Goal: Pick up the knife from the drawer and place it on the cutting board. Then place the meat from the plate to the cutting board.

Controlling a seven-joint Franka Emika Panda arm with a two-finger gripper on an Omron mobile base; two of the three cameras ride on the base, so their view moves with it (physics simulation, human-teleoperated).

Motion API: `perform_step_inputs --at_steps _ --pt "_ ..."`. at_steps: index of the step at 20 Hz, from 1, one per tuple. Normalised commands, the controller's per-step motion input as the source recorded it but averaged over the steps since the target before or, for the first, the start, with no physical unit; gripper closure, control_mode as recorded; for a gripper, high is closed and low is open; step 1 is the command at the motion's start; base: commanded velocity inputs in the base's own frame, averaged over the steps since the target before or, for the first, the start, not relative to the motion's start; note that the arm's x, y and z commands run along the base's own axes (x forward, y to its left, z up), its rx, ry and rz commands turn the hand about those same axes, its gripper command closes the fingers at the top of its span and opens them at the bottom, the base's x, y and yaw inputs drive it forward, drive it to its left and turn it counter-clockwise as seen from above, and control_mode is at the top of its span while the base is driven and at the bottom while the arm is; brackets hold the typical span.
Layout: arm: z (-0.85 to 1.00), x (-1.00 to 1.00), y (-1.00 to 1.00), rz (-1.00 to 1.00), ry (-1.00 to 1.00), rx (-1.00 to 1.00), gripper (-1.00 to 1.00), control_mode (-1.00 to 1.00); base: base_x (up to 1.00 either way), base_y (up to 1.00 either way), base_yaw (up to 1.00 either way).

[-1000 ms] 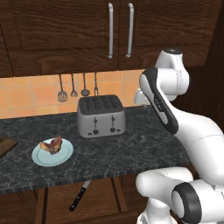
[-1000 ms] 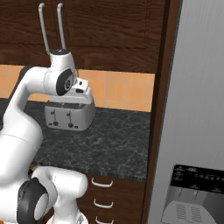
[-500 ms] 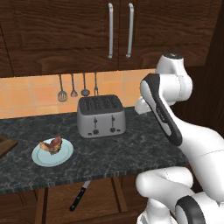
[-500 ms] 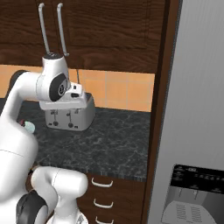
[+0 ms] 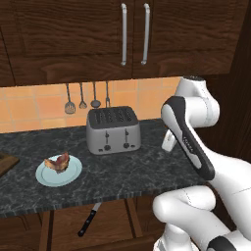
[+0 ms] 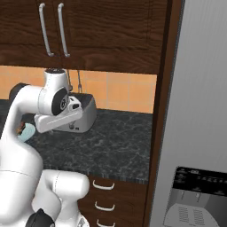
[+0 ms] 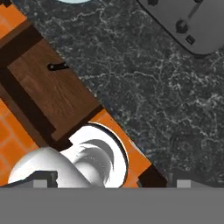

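The knife (image 5: pixel 89 221) lies in the open drawer (image 5: pixel 110 223) below the front edge of the dark stone worktop (image 5: pixel 122 171), black handle toward the camera, blade angled up toward the worktop's lip; in the hand view it shows as a small dark sliver on the brown wood, well apart from the jaws; the gripper itself sits up above the worktop beside the toaster (image 5: pixel 113 129), jaws spread wide and holding nothing. The meat (image 5: pixel 58 163) rests on the pale plate (image 5: pixel 59 172) left of the toaster; only a corner of the cutting board (image 5: pixel 6 162) shows at the far left edge.

Risks from here, as I judge them: the drawer sits low and partly under the lip, so a straight descent could knock the wrist or forearm against the worktop's edge; the knife is thin and lies flat, so jaws closing across it at a poor angle could pinch wood or skid it deeper into the drawer; a swing left could clip the toaster or nudge the plate.
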Motion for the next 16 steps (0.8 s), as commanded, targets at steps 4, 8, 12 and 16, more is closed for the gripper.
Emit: perform_step_inputs --at_steps 4,8,12,16 --pt "-0.01 0.64 -0.01 -0.39 0.03 0.00 -1.00 -1.00 0.00 0.00 0.00" --pt "0.00 0.78 0.00 -0.77 0.04 0.00 -1.00 -1.00 0.00 0.00 0.00" --pt "0.00 0.64 0.13 -0.54 0.05 0.00 -1.00 -1.00 0.00 0.00 0.00" --pt "0.00 0.03 0.00 -0.01 0.00 0.00 -1.00 -1.00 0.00 0.00 0.00"
